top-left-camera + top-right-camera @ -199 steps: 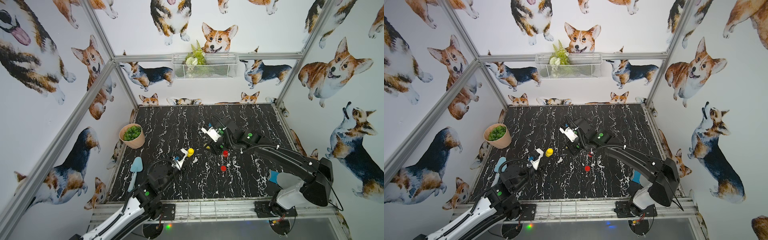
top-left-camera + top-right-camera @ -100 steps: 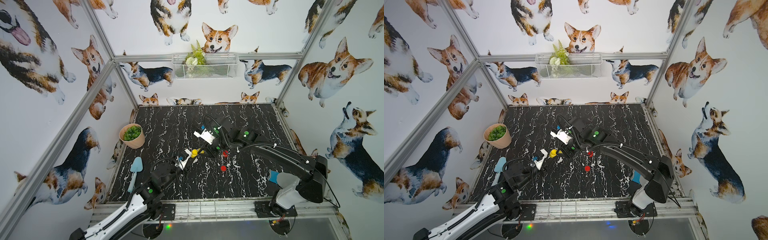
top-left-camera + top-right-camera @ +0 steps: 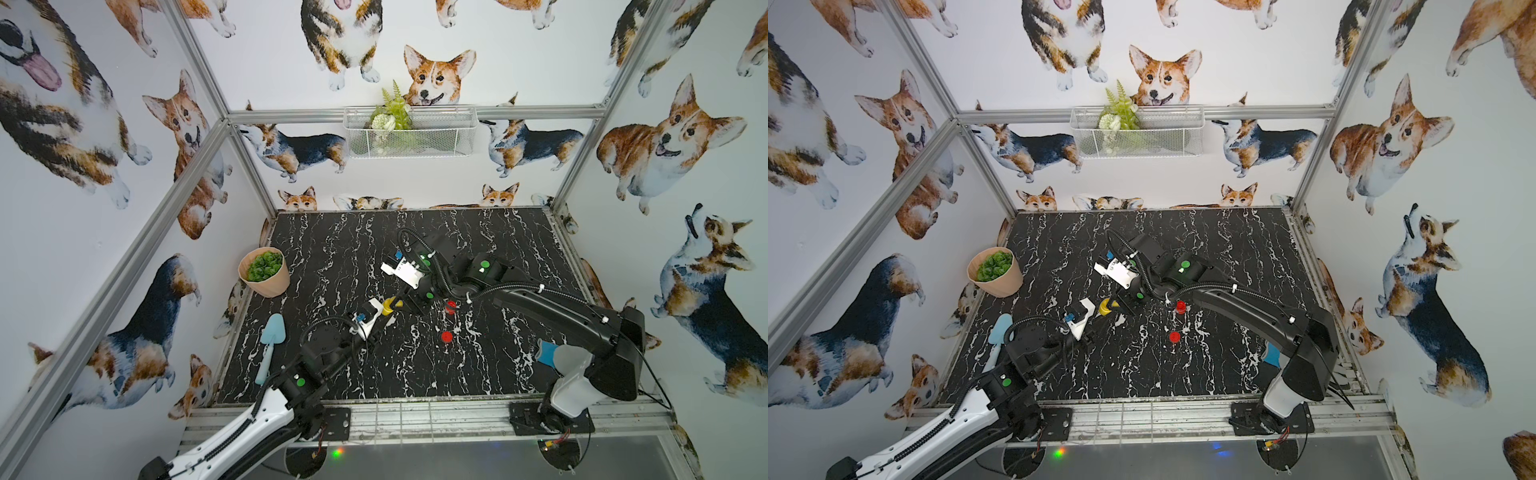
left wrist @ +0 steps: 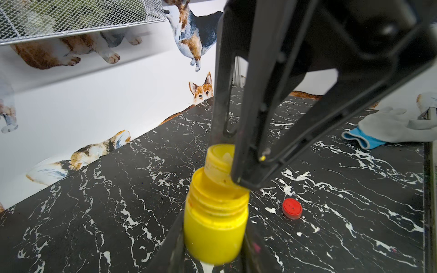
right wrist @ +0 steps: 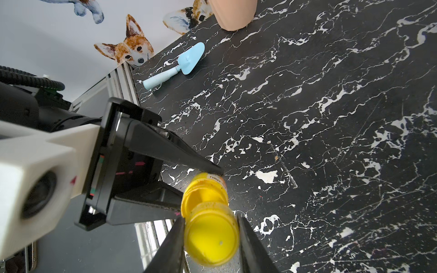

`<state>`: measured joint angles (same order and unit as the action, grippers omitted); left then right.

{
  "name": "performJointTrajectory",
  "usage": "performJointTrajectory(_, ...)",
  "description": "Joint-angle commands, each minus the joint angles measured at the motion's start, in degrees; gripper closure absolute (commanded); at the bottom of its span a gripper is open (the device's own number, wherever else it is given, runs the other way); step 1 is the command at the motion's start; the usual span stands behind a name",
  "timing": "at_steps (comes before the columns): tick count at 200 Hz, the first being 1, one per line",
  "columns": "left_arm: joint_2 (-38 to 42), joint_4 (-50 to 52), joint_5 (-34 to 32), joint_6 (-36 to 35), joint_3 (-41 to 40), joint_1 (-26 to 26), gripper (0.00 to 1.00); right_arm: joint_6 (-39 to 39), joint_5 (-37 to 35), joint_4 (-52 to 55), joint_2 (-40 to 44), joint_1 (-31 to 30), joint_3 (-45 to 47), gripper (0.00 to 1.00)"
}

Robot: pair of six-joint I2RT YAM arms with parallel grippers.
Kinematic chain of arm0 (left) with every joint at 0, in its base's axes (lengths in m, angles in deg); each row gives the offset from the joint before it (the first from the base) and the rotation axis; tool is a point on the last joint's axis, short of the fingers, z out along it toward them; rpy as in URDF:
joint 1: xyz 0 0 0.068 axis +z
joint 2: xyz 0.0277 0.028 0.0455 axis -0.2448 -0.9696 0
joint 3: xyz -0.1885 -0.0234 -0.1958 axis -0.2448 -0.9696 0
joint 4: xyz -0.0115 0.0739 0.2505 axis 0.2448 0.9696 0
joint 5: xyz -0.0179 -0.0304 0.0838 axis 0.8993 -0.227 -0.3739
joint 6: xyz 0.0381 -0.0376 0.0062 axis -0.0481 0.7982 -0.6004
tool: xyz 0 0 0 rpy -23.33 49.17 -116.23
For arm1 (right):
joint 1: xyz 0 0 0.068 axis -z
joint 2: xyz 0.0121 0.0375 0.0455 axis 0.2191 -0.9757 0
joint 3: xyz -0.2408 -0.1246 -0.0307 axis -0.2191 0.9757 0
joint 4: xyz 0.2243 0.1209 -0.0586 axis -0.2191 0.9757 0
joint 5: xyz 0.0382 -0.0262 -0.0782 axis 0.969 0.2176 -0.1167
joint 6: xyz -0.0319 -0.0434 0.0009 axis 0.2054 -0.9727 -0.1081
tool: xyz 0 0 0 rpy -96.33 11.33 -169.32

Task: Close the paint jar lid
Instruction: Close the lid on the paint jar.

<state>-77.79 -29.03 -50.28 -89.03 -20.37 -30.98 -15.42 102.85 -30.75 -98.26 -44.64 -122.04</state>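
A yellow paint jar [image 4: 216,219] is clamped in my left gripper [image 4: 212,238], mouth pointing away from the wrist. The yellow lid [image 5: 211,238] is pinched in my right gripper [image 5: 211,236]. The lid [image 4: 220,163] rests tilted against the jar's threaded mouth, one edge dipping inside the rim. In both top views the jar [image 3: 388,306] [image 3: 1105,307] hangs just above the middle of the table, where the two grippers meet. The right wrist view shows the jar [image 5: 208,189] behind the lid, with the left fingers [image 5: 170,146] on either side of it.
A small red jar [image 3: 450,306] and a red lid [image 3: 446,336] lie just right of the grippers. A potted plant [image 3: 264,272] and a blue trowel [image 3: 270,340] are at the left edge. A grey-and-blue glove [image 4: 390,125] lies at the front right.
My right gripper has carried the lid leftward to the jar's mouth. The left gripper has shifted the jar slightly right to meet it.
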Motion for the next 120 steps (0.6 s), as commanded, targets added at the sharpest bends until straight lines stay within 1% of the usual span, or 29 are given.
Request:
performJointTrajectory(1,0.1,-1.8,0.4,-0.8,0.2,-0.1,0.68,-1.3,0.1,-0.6,-0.5,-0.4,-0.9,0.63)
performJointTrajectory(84,-0.3,-1.7,0.5,-1.1,0.5,-0.1,0.68,-1.6,0.4,-0.8,-2.1,-1.2,-2.4,0.63)
performJointTrajectory(120,-0.2,-1.6,0.4,-1.2,0.6,-0.1,0.68,-2.7,0.1,1.4,-3.5,-1.7,-3.9,0.63)
